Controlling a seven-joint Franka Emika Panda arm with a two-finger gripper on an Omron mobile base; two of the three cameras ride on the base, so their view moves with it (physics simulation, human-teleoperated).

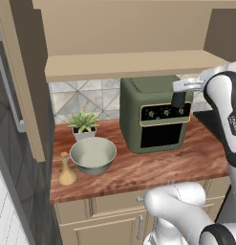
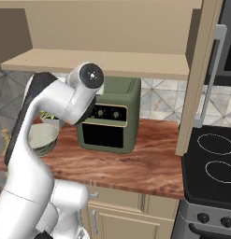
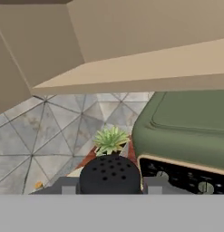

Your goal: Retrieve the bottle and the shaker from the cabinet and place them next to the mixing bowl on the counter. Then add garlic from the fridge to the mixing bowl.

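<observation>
My gripper [image 1: 178,95] hangs in front of the top of the green oven, just below the open cabinet's shelf [image 1: 129,64]. It is shut on the shaker [image 3: 110,174], a dark shaker with a round, perforated black top that sits between my fingertips in the hand view. To the left on the wooden counter stands the grey-green mixing bowl [image 1: 93,154], with the tan bottle [image 1: 67,171] upright right beside it. From the right base view my arm covers part of the bowl [image 2: 42,135]. The garlic and the fridge are out of view.
A green countertop oven [image 1: 155,115] stands mid-counter, and a small potted plant [image 1: 83,123] sits behind the bowl. Open cabinet doors [image 1: 24,86] [image 2: 201,79] hang at both sides. A black stove [image 2: 215,158] adjoins the counter on the right.
</observation>
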